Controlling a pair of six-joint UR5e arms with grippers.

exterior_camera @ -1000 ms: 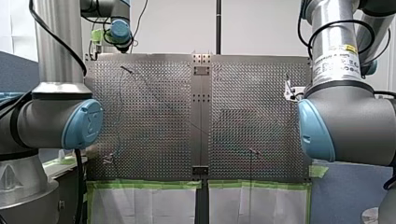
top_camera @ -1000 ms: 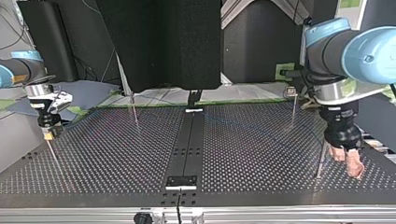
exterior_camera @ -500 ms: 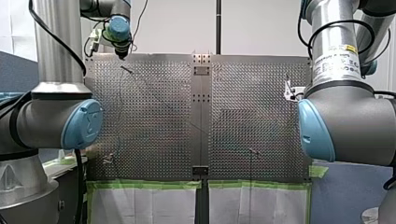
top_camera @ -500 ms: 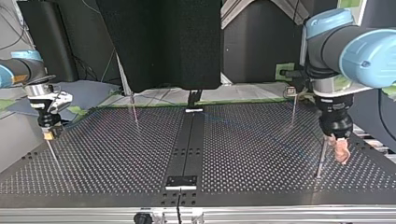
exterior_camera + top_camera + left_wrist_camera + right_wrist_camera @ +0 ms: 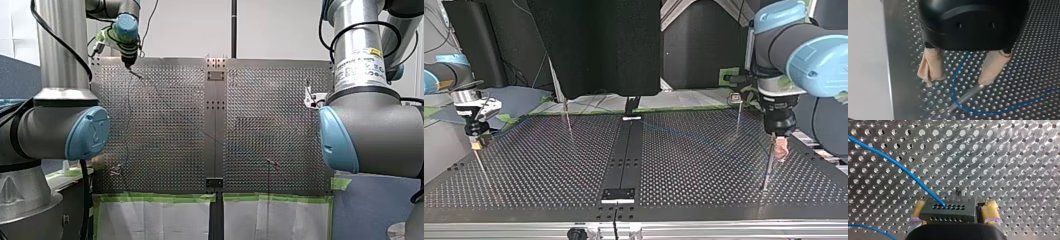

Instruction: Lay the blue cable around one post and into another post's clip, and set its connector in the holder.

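Top view, from its left: my right arm's end effector [image 5: 475,142] hangs low over the edge of the perforated metal counter [image 5: 549,170]. In the right wrist view its two yellow-padded fingers [image 5: 988,211] are set wide apart, holding the one black, hole-studded rectangular connector [image 5: 948,211], one on each side. The single thin blue cable [image 5: 898,167] leaves the connector's face and runs away across the counter.

There are four thin metal posts in the top view. One [image 5: 481,167] is just beside my right arm's end effector. Two stand at the far side, one on each side of the dark centre strip [image 5: 624,160]: one at left [image 5: 568,120], one at right [image 5: 738,117]. The fourth, the near-right post [image 5: 767,170], stands nearer the camera at the right.

Further right, my left arm's end effector [image 5: 780,150] points down just beside the top of the near-right post. In the left wrist view its two beige-padded fingers [image 5: 931,65] are spread wide and grip nothing. The tip of one pad appears to touch the top of that post. The blue cable lies on the counter, passing between the two fingers and bending close by the post's foot. I cannot tell whether it wraps the post.

In the front view, this end effector sits at the counter's far left corner.
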